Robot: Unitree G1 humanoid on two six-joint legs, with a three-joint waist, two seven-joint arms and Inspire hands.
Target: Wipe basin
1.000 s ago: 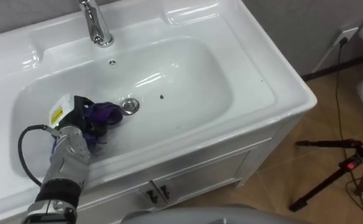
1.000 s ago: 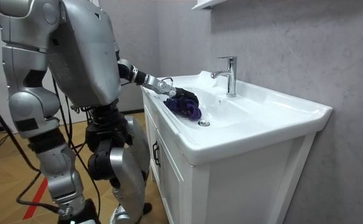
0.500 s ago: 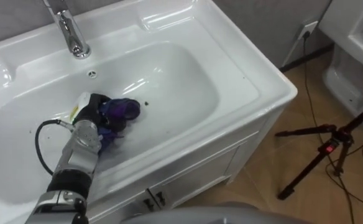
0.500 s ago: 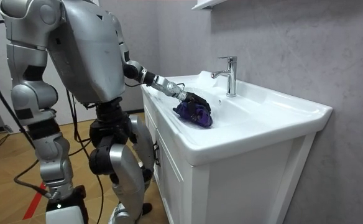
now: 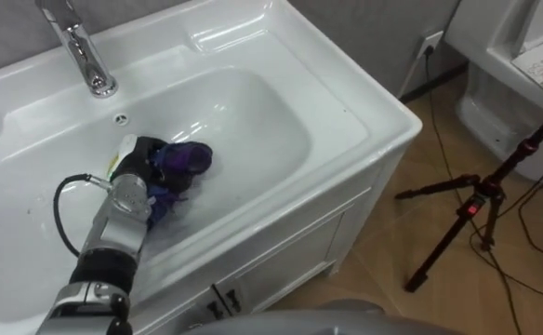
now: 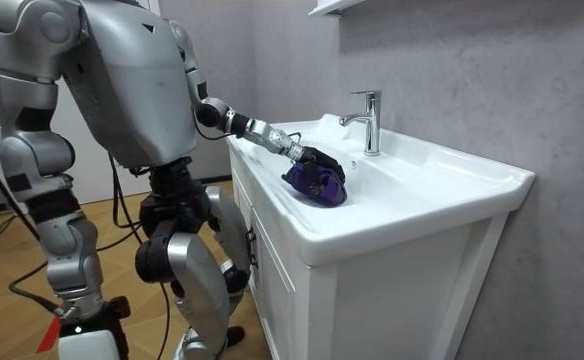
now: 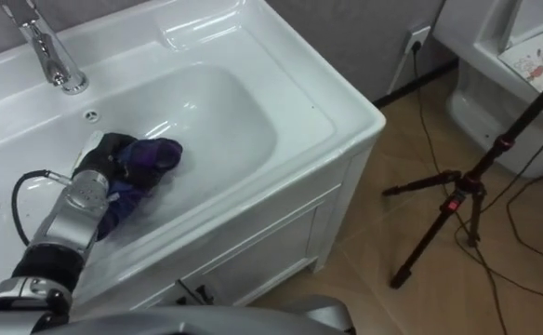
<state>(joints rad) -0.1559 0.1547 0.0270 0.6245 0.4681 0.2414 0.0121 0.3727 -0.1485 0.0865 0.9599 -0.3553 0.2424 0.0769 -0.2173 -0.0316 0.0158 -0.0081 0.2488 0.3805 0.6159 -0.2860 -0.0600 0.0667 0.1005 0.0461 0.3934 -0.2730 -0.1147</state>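
Inside the basin (image 5: 262, 121), the left hand (image 5: 138, 156) seemingly curls its fingers round the purple cloth (image 5: 186, 158), bunched rightward beyond them.

purple cloth (image 5: 188, 158) hides the left hand's (image 5: 134, 167) front; the tap's (image 5: 83, 58) top is cropped.

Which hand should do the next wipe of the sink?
Left. The left hand grips the purple cloth inside the basin; in the room view the right arm hangs at the robot's side, away from it.
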